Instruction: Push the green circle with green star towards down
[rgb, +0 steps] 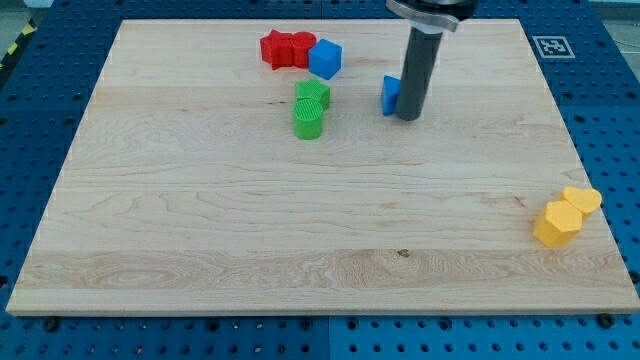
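Two green blocks touch each other left of the board's upper middle. The upper one and the lower one both look ribbed; the lower is the circle and the upper the star. My tip rests on the board to the right of them, about a hundred pixels away. A small blue block stands against the rod's left side, partly hidden by it.
Two red blocks and a blue cube cluster above the green pair near the view's top. Two yellow blocks sit touching at the board's right edge. A printed marker is just off the board's top right corner.
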